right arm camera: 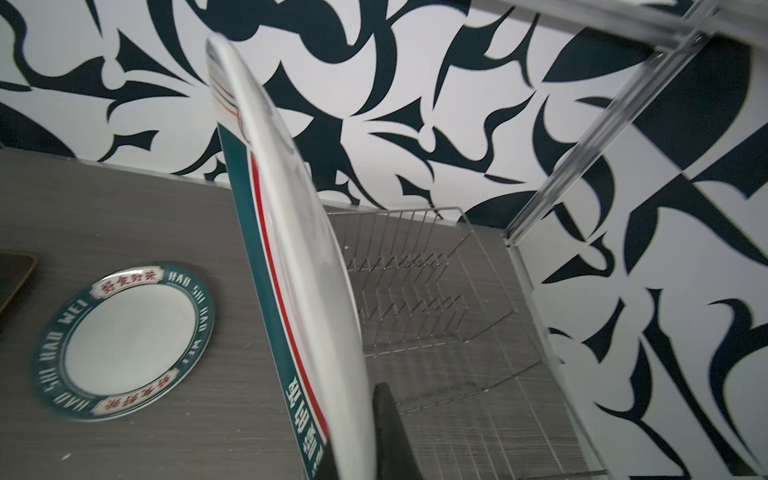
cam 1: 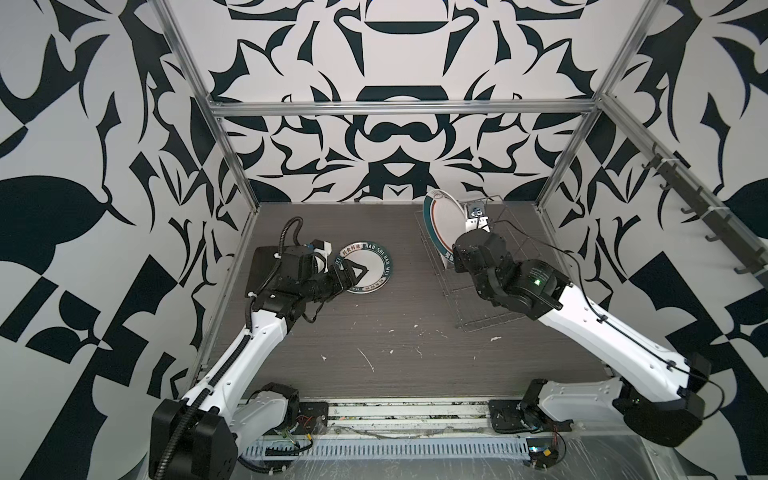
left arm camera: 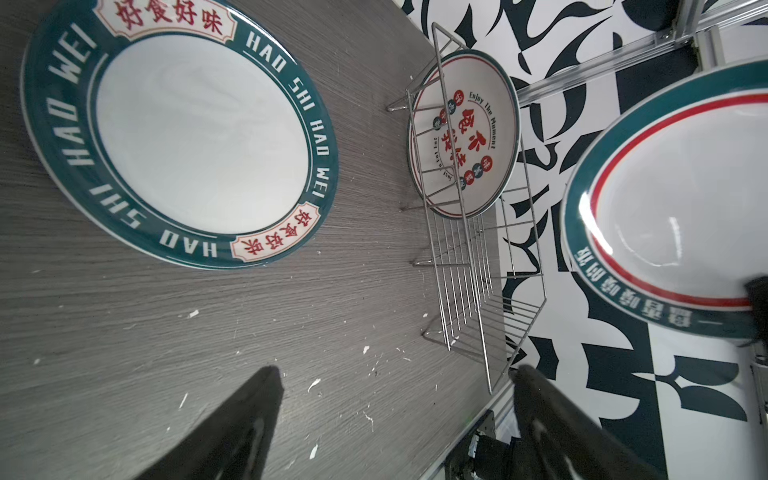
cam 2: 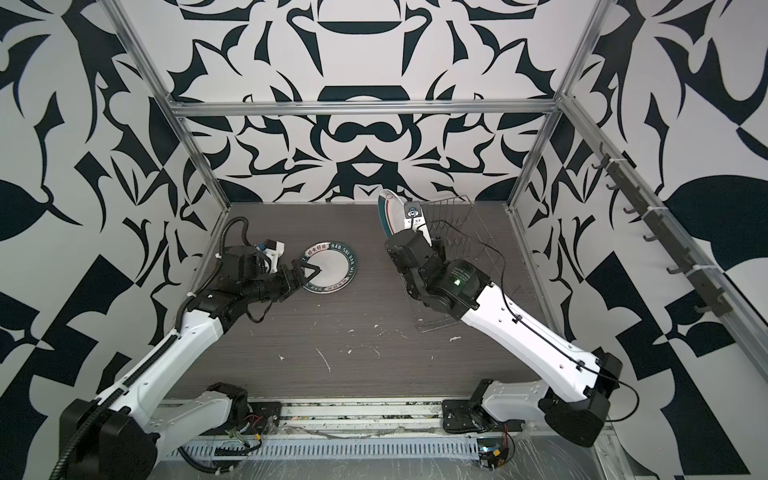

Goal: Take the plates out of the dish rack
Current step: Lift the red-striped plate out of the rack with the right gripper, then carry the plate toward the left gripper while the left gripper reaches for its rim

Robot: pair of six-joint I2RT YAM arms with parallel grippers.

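- Three round plates, one dark plate, one dish rack.
- Lettered plate: flat on tabletop, left of rack; left hand over its near rim, spread wide, empty.
- Striped plate: on edge by rack, rim clamped in right hand.
- Red-character plate: upright in rack.

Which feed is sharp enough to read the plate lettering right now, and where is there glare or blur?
Left wrist view: sharpest, the flat plate lettering reads cleanly; glare streaks on the held plate. Right wrist view: held plate's far edge blurred, flat plate slightly soft. Both top views: even light, rim lettering small and barely legible.
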